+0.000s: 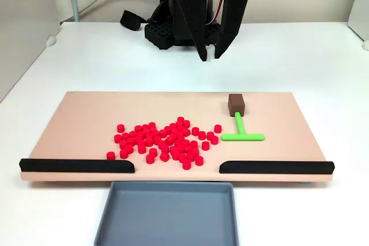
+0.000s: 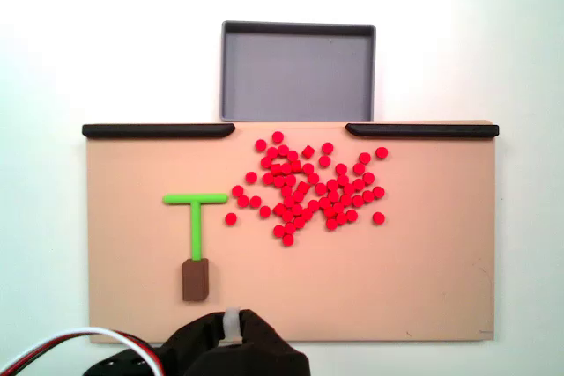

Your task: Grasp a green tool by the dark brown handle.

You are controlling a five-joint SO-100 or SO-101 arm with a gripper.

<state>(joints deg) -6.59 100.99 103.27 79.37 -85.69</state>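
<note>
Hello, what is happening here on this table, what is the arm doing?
The arm's gripper hangs above the table behind the tan board, holding nothing. The green tool lies flat on the board, its brown handle pointing toward the arm. Red cylinders lie scattered beside it. Nothing is grasped yet.

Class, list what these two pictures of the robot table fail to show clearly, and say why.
1. Gripper: in a fixed view the arm is cut off by the top edge.
2. In the other fixed view the bottom edge cuts off most of the arm.
3. Grey tray: near end cut by the bottom edge.
</note>
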